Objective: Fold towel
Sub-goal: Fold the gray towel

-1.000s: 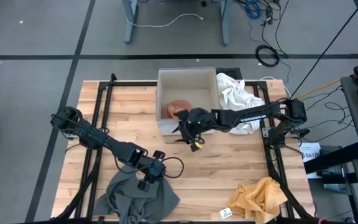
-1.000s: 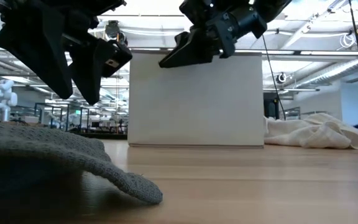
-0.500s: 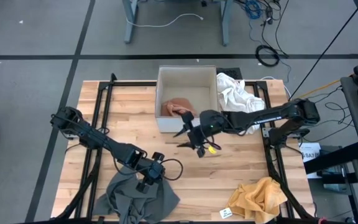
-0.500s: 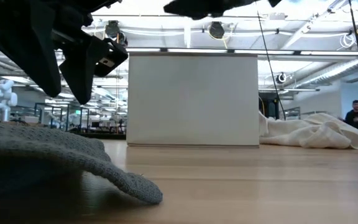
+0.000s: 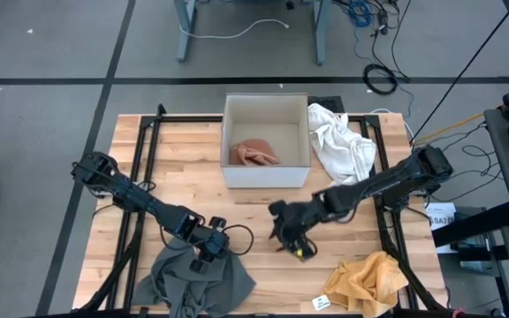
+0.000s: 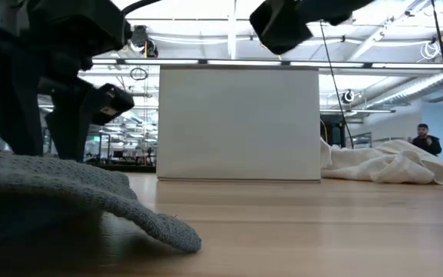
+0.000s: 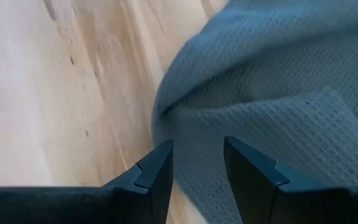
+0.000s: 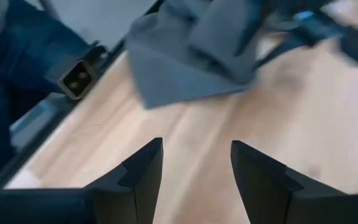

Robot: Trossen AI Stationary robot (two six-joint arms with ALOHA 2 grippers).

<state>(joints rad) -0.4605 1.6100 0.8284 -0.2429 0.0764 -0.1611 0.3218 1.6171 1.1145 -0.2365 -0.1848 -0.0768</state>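
The grey towel [image 5: 193,281] was seen crumpled at the near left of the worktop [image 5: 184,168]. The left pincer [image 5: 203,253] was held just over its far edge, fingers apart. The right pincer [image 5: 292,237], fingers also apart, was positioned mid-worktop.

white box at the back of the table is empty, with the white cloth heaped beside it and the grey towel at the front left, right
Not quite: the white box is not empty. The high view shows a pinkish-brown cloth lying inside it. The rest holds: the white cloth is heaped beside the box, and the grey towel lies at the front left, under the left tool.
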